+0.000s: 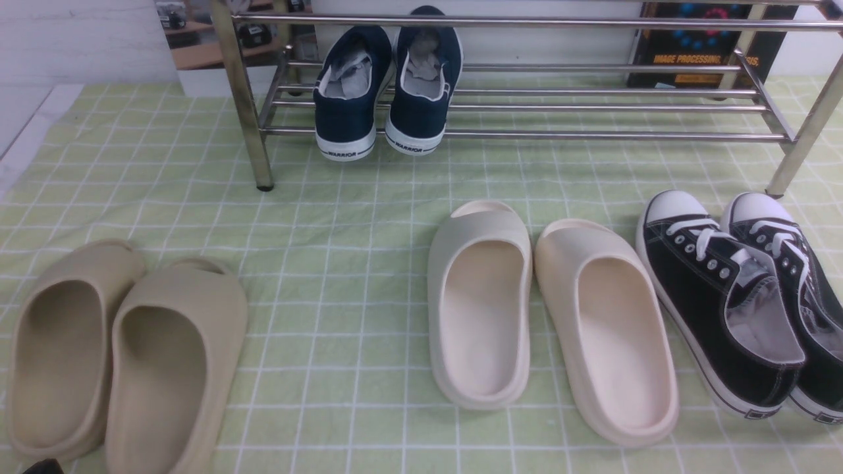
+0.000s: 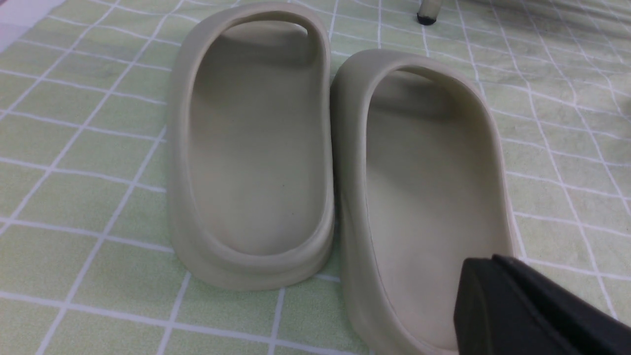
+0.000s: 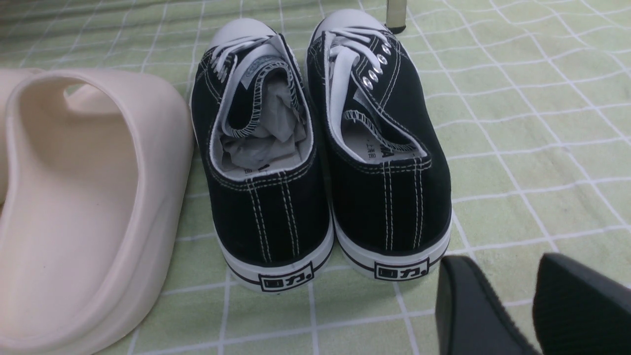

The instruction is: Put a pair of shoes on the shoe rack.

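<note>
The two navy slip-on shoes, the left one (image 1: 346, 92) and the right one (image 1: 421, 85), stand side by side on the left part of the chrome shoe rack (image 1: 593, 135), heels toward me with "WARRIOR" on them. They show only in the front view. My left gripper (image 2: 485, 266) has its black fingers together and holds nothing; it hangs over the heel end of a beige slide (image 2: 424, 187). A dark tip (image 1: 41, 467) at the front view's bottom edge may be part of it. My right gripper (image 3: 512, 281) is open and empty, just behind the black sneakers (image 3: 320, 162).
On the green checked cloth (image 1: 329, 217) lie a beige pair of slides (image 1: 118, 355) at front left, a cream pair (image 1: 546, 316) in the middle and black lace-up sneakers (image 1: 737, 296) at front right. Rack legs (image 1: 247, 105) stand at both ends.
</note>
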